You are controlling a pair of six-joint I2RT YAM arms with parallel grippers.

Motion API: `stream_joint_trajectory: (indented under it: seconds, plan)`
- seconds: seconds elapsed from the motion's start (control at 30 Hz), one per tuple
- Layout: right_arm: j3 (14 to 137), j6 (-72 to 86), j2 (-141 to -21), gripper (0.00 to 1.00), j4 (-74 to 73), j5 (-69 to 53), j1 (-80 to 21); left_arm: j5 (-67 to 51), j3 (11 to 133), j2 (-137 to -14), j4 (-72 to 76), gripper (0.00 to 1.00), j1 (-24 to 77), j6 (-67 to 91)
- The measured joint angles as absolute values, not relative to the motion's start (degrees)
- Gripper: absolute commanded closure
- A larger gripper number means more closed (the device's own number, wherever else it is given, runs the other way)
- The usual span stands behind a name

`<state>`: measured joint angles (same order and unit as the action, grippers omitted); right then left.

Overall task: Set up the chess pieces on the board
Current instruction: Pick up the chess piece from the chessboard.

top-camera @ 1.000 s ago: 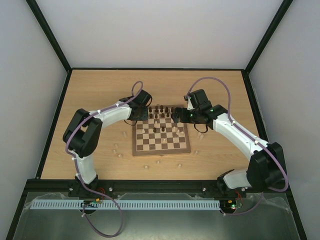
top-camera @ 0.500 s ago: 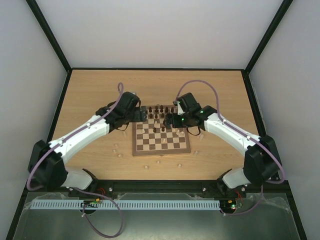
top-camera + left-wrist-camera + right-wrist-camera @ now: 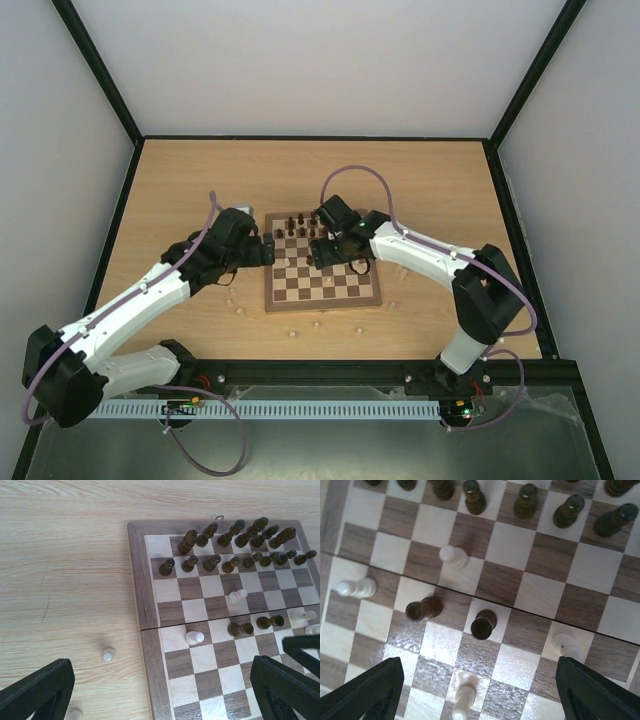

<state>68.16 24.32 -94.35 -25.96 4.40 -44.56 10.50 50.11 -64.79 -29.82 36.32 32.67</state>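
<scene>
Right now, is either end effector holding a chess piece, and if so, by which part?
Nothing is held. The left end effector and the right end effector both stand open over the board, with nothing gripped.

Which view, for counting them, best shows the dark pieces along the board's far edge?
Left wrist: both rows of dark pieces stand whole and distinct. Right wrist crops them at its top edge; top view shows them tiny, partly behind the right arm.

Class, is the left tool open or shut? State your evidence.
Open: the left tool shows its fingers spread wide apart at the frame's bottom corners, gripping nothing.
</scene>
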Motion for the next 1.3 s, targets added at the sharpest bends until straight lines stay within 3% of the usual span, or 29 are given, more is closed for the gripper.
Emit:
stream_joint_trajectory:
  seconds: [0.1, 0.23, 0.4, 0.93, 1.3]
  plan:
    - [69.54, 24.67, -96.29, 0.42, -26.7, 5.69, -44.6, 10.24, 48.88, -62.5, -29.89, 0.01, 36.32, 32.67]
    - [71.66, 25.06, -98.5, 0.52, -27.79, 6.57, -44.6, 9.39, 48.05, -62.02, -29.93, 0.01, 36.32, 32.64]
    - [74.13, 25.06, -100.86, 0.54, -28.88, 6.87, -44.6, 8.58, 47.94, -62.02, -29.91, 0.01, 36.34, 32.6]
    - [76.44, 24.4, -106.02, 0.73, -31.94, 7.84, -45.41, 7.7, 47.92, -62.02, -29.89, 0.01, 36.36, 32.56]
    - [78.41, 24.36, -107.39, 0.74, -32.14, 8.05, -45.41, 7.7, 47.92, -62.02, -29.89, 0.01, 36.36, 32.56]
